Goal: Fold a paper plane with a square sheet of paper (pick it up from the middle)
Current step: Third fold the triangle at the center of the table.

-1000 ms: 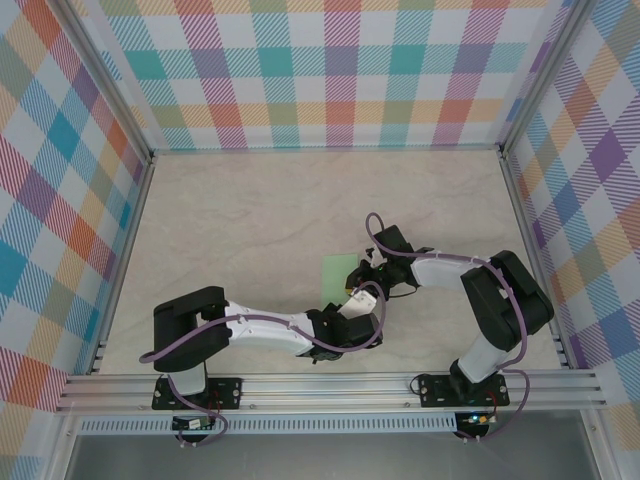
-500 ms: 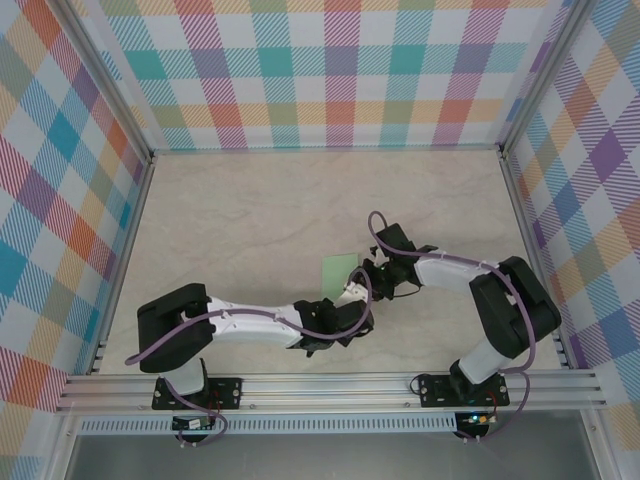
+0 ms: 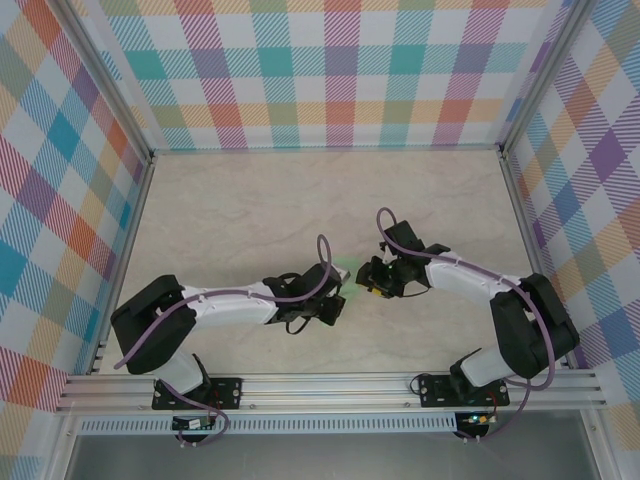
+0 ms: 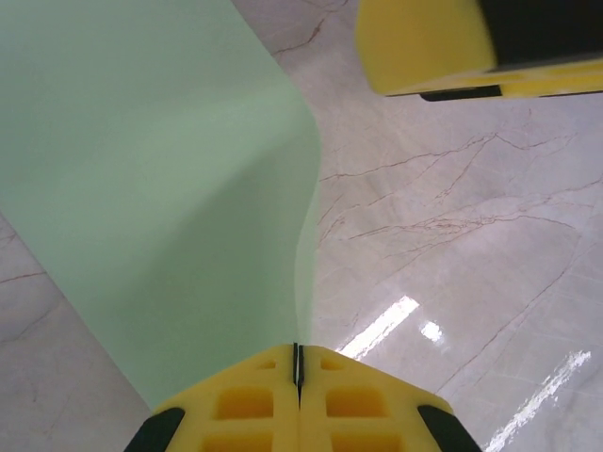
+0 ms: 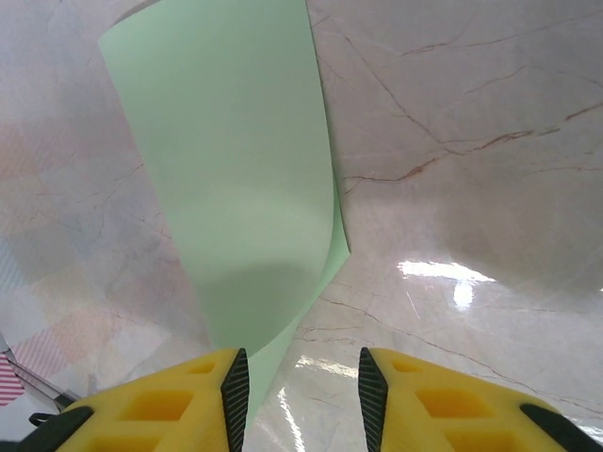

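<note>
The square sheet of paper (image 4: 160, 188) is pale mint green and bends over on itself above the marble table. My left gripper (image 4: 299, 363) is shut on its near edge. In the top view the sheet (image 3: 345, 271) is a small green patch between the two grippers, mostly hidden by them. My right gripper (image 5: 297, 395) stands open, its left finger (image 5: 221, 400) by the sheet's lower flap (image 5: 236, 188), with the flap's tip between the pads. The left gripper (image 3: 338, 298) and right gripper (image 3: 366, 280) are close together at mid-table. No paper plane is in view.
The beige marble table (image 3: 250, 210) is walled by checked panels on three sides, and an aluminium rail (image 3: 330, 385) runs along the near edge. In the left wrist view a yellow finger of the right gripper (image 4: 424, 47) hangs just beyond the sheet.
The left arm reached forward and left, and its gripper closed on the sheet. The right gripper opened and drew back slightly to the right. The flat square is now bent up.
</note>
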### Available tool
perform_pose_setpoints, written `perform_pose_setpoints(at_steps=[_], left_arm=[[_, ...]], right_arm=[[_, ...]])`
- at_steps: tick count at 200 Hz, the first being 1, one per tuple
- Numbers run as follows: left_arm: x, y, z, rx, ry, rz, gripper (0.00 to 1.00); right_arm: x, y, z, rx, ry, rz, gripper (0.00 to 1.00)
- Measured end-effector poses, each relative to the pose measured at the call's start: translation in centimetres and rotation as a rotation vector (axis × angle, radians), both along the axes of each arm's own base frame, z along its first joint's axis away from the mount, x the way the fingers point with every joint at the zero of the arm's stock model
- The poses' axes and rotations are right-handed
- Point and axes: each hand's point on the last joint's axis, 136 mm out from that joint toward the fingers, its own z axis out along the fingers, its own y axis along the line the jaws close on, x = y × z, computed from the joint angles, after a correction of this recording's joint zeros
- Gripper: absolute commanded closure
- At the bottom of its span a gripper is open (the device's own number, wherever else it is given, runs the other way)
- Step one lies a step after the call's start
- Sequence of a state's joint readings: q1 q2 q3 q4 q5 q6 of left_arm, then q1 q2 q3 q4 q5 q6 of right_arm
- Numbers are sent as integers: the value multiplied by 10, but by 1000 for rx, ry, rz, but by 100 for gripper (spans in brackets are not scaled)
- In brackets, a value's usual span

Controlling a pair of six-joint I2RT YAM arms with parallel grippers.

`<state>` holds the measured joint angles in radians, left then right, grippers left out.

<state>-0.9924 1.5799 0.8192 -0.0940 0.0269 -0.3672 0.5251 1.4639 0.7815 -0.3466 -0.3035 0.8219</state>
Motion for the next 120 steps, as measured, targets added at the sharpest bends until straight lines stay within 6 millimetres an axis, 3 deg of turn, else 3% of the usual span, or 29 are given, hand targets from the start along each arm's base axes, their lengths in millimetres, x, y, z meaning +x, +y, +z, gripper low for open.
perform_pose_setpoints(at_steps=[57,120], left_arm=[[0,-2,2,-97,104,-20,100],[7,2,6,-154,162,-15,100]], right_arm=[[14,14,0,17,7,40,80],[41,35,-15,12,33,88,83]])
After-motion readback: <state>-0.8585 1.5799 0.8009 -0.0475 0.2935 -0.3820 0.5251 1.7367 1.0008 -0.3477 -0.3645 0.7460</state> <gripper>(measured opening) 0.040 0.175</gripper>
